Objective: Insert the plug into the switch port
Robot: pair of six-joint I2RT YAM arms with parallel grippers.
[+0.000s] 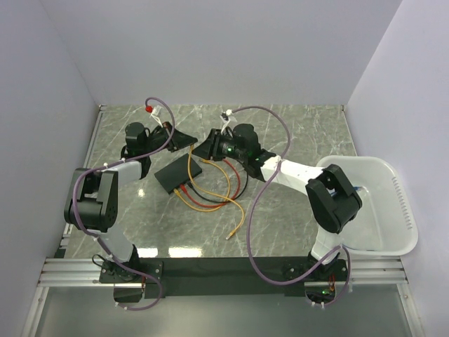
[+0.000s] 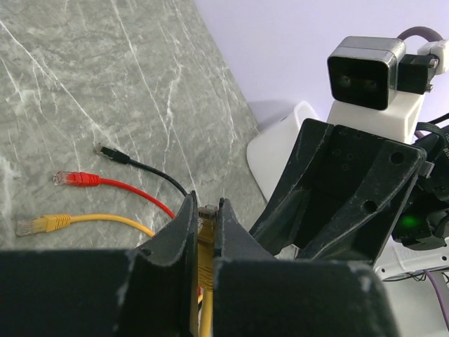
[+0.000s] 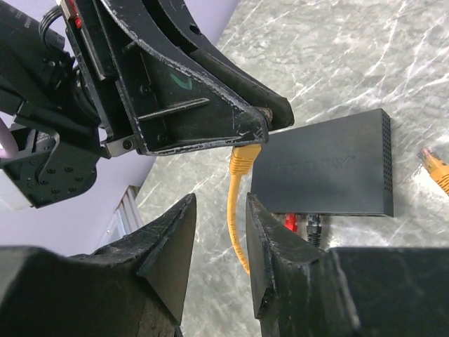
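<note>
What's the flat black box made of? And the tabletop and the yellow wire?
The switch looks like matte black plastic or painted metal; its top is dull. The table looks like polished grey marble or a marble-print sheet: white veins, shiny reflections. The yellow cable seems rubbery plastic, since it bends smoothly.

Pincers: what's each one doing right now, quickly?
Left pincer: closed on the yellow plug.
Right pincer: open, holding nothing; the yellow cable hangs loose in its gap.
</note>
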